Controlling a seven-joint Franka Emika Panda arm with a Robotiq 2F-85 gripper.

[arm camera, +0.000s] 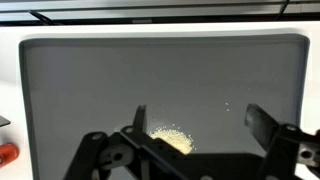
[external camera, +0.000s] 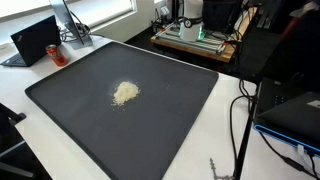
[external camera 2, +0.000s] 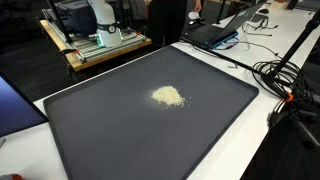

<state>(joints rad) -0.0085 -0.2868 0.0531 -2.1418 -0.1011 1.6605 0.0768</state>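
A small heap of pale yellow grains (external camera: 125, 93) lies near the middle of a large dark grey tray (external camera: 70, 110); it shows in both exterior views (external camera 2: 168, 96). In the wrist view the heap (arm camera: 172, 139) sits below my gripper (arm camera: 197, 122), just inside the left finger. The fingers are spread wide apart and hold nothing. The gripper hangs well above the tray. A few stray grains (arm camera: 226, 104) lie apart from the heap. The arm's lower part is in sight in both exterior views.
The tray rests on a white table (external camera: 228, 140). A laptop (external camera: 35, 40) stands at a far corner. Black cables (external camera: 240, 120) and a dark box (external camera: 295, 110) lie beside the tray. A wooden cart with equipment (external camera 2: 100, 40) stands behind. More cables (external camera 2: 285, 75) trail off the table.
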